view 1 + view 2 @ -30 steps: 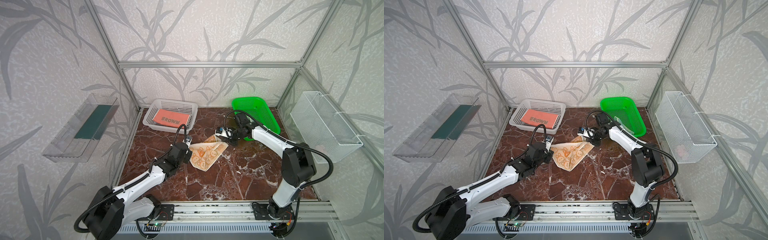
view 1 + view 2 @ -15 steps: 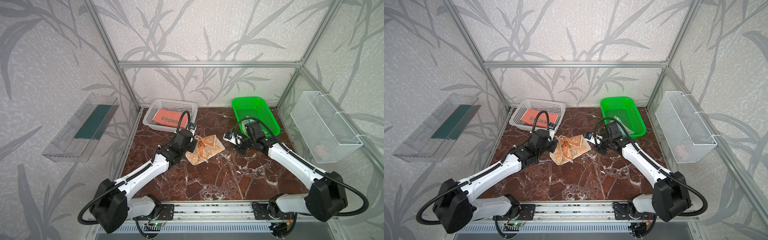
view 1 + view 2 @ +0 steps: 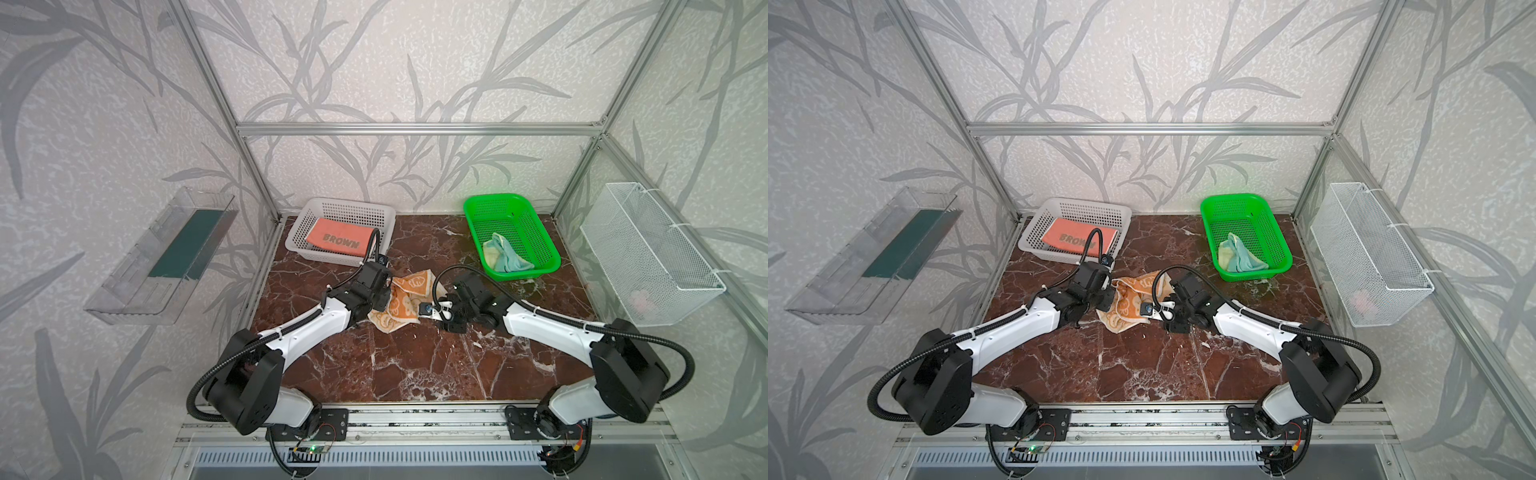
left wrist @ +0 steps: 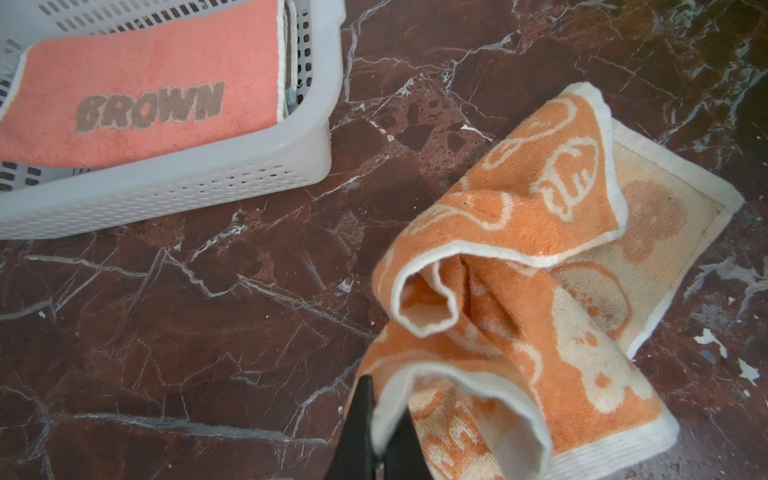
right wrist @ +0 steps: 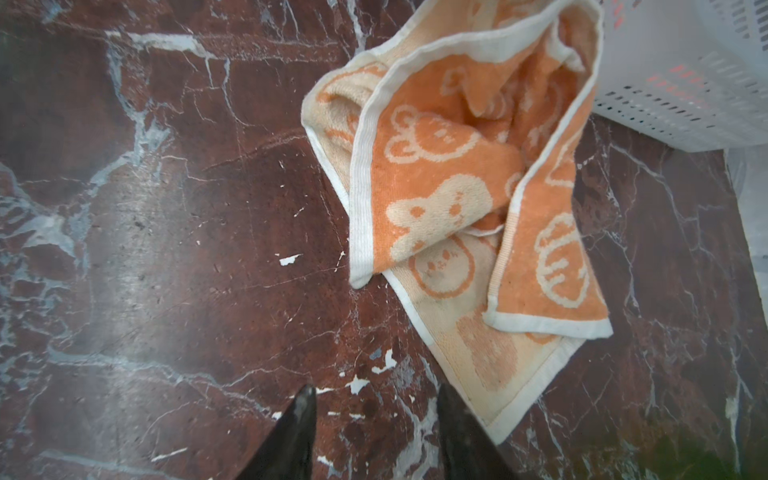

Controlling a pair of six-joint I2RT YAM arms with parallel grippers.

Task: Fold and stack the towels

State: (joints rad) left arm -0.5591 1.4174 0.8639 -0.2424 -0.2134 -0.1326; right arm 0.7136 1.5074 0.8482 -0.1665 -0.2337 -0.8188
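On marble top (image 4: 187, 311) | left pincer (image 4: 380, 415) clamped on orange towel (image 4: 519, 249) hem | right pincer (image 5: 376, 392) apart beside towel

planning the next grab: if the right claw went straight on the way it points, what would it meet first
Probably the dark red marble tabletop: the open right claw points at bare stone, a corner of the orange rabbit-print terry towel beside one finger; depth unclear.

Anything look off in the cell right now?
The orange towel lies crumpled on the marble, layers twisted rather than squarely folded, one hem pinched by the left gripper. The yellow-blue towel sits bunched in the green basket.
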